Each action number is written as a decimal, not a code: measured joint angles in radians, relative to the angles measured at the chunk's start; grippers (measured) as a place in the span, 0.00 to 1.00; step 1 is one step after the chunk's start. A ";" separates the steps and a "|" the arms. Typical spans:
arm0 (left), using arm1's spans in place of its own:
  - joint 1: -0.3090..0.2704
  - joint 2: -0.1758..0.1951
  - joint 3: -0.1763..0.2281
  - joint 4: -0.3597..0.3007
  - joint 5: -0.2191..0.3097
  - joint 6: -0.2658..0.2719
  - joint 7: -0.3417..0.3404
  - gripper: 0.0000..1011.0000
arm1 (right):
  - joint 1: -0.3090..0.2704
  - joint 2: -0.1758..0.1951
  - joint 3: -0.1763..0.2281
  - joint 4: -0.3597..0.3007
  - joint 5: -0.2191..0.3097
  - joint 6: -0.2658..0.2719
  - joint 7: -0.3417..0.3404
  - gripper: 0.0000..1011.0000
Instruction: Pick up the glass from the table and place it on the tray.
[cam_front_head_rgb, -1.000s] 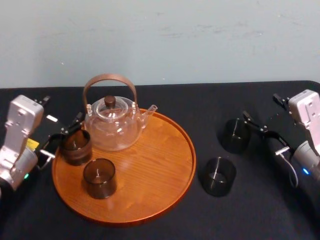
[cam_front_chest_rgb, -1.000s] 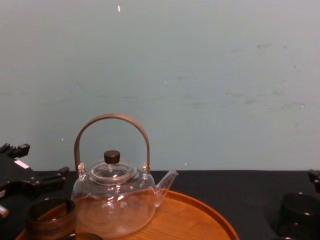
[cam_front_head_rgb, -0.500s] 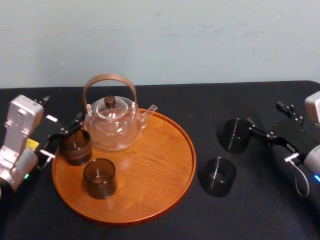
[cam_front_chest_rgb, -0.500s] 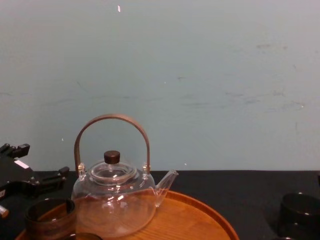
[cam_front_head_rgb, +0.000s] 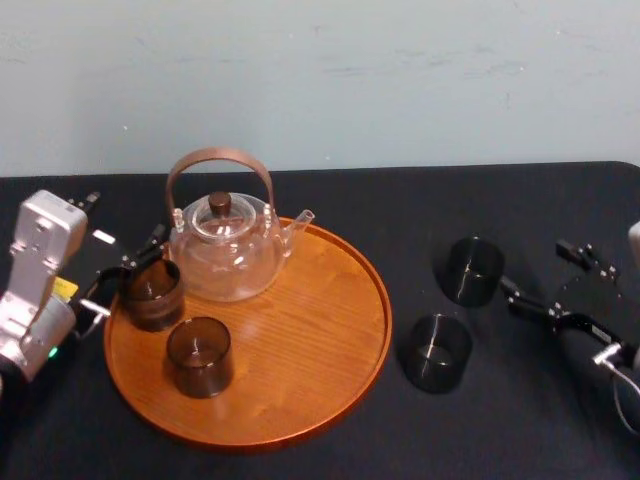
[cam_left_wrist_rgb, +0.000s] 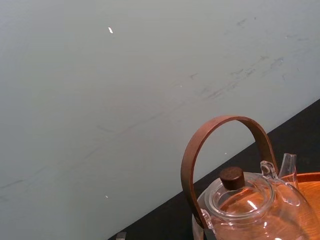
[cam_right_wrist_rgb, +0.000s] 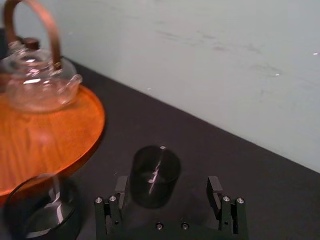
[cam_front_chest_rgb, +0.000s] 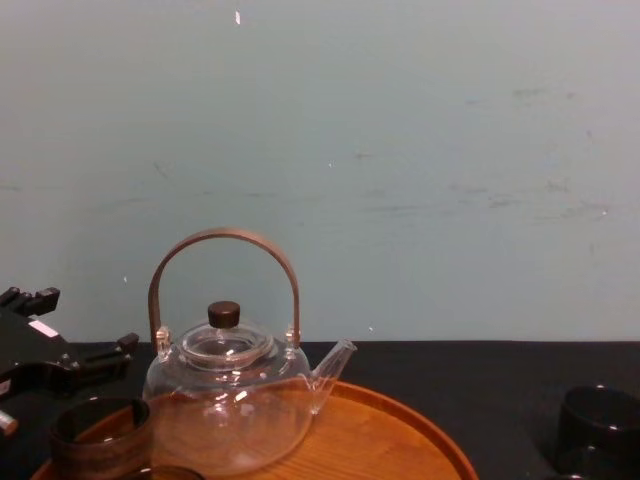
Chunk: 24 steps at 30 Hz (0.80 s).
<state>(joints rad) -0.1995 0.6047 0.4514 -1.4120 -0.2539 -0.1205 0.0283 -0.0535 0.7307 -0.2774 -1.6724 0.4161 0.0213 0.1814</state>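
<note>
The right gripper (cam_front_head_rgb: 538, 272) sits low, its arm cut off by the head view's right edge. Its fingers (cam_right_wrist_rgb: 215, 186) stand wide apart, holding nothing. The glass (cam_front_head_rgb: 470, 270) stands on the table (cam_front_head_rgb: 400, 200) just ahead of the fingertips, with the tray (cam_front_head_rgb: 320, 320) beyond. A second ago those fingers flanked the glass; the gripper has since drawn back. The left gripper (cam_front_head_rgb: 130, 268) waits across the tray, its fingers spread.

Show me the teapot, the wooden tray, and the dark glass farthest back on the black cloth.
teapot (cam_front_head_rgb: 222, 265): head view, on its clear glass belly.
tray (cam_front_head_rgb: 320, 330): head view, on bare wood near its middle.
far glass (cam_right_wrist_rgb: 155, 189): right wrist view, on its dark side wall.
</note>
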 joint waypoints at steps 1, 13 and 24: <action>0.000 0.000 0.000 0.000 0.000 0.000 0.000 0.99 | -0.006 0.006 0.002 -0.004 0.000 0.000 0.008 0.99; 0.000 0.000 0.000 0.000 0.000 0.000 0.000 0.99 | -0.067 0.084 0.013 -0.039 -0.025 -0.032 0.145 0.99; 0.000 0.000 0.000 0.000 0.000 0.000 0.000 0.99 | -0.076 0.092 -0.005 -0.048 -0.062 -0.039 0.217 0.99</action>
<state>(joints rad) -0.1995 0.6047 0.4514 -1.4120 -0.2539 -0.1205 0.0283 -0.1293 0.8229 -0.2823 -1.7202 0.3545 -0.0180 0.3988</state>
